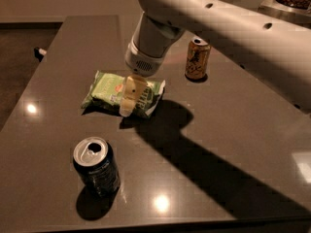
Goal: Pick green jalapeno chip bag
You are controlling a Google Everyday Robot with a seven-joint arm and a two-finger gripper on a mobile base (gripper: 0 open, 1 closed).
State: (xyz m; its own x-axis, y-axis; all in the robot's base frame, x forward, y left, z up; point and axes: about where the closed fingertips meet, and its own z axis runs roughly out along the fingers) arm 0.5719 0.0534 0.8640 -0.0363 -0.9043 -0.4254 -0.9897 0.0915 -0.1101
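**As the gripper (131,97) meets the bag, grasping is in hand**

Nearest, an opened dark blue can (96,167) stands well apart. At the middle of the table (58,57) lies the green jalapeno chip bag (108,89), with the gripper down on its right half. Closed or not, I cannot tell. Next, I judge: firm pinch, straight lift. Beyond, the gold can (197,58) leaves room.
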